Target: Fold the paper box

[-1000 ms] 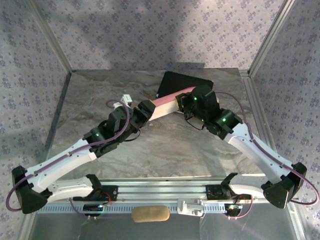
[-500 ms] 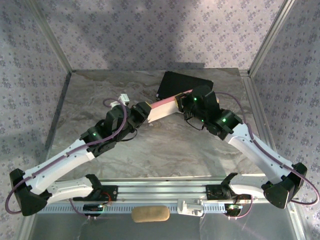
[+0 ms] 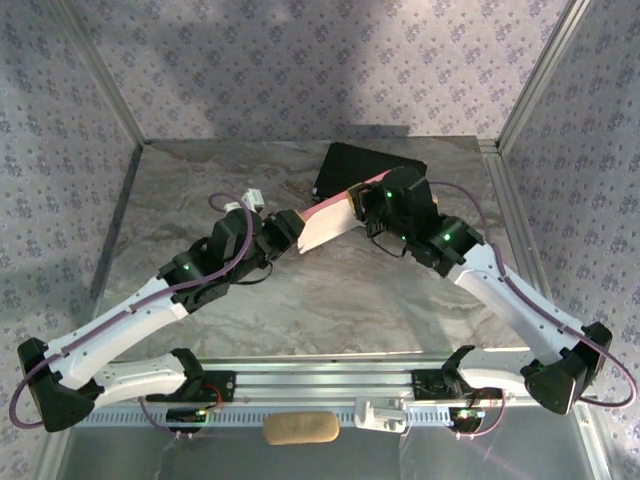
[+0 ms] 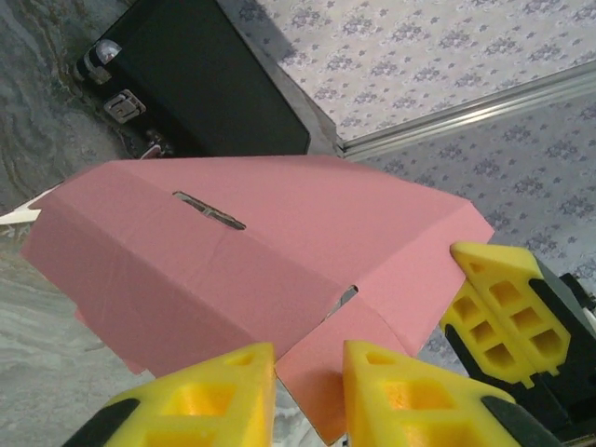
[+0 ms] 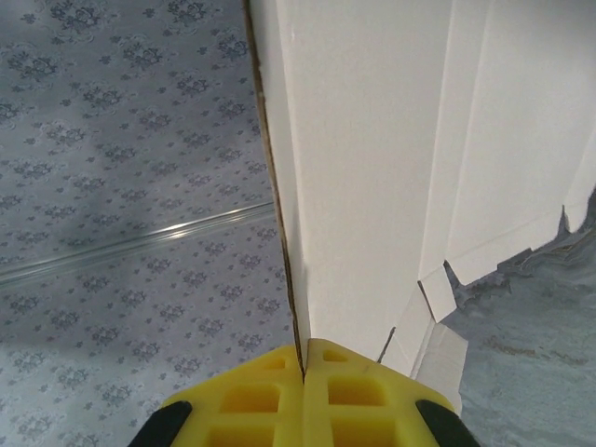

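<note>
Paper box, light, easily creased card, is held tilted above the table before the black case; right gripper clamped on a wall edge, left gripper narrowly apart at a flap, grip unconfirmed; best held beside creases.

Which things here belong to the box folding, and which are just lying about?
In the job:
- salmon-pink card paper box
- right claw, pinched shut on the box's edge
- left claw, at one of its flaps

Lying about:
- black hard case with metal latches, behind the box
- tan oblong pad, far from the box
</note>
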Robot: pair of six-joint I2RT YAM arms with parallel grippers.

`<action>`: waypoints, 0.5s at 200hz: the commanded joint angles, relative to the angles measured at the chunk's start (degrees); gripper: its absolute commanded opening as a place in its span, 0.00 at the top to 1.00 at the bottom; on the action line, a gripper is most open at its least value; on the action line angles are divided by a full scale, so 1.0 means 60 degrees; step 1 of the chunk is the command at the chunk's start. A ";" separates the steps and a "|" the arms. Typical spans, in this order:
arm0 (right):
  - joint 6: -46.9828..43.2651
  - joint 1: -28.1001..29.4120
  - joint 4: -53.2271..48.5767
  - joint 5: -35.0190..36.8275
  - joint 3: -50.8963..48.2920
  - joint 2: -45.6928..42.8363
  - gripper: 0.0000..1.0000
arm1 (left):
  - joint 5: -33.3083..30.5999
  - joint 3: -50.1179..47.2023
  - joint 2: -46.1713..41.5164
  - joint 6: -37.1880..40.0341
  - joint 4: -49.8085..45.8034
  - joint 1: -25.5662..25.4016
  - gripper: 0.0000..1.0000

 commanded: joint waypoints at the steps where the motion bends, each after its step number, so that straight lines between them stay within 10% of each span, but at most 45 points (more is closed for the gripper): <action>1: 0.0072 -0.0043 0.0140 0.0004 0.0424 0.0110 1.00 | 0.0594 0.0451 0.0187 0.0622 -0.0457 -0.0144 0.67; 100: 0.0022 -0.0182 0.0119 -0.0113 0.0403 0.0071 1.00 | 0.0287 0.0953 0.0293 0.1473 -0.0911 -0.1073 0.40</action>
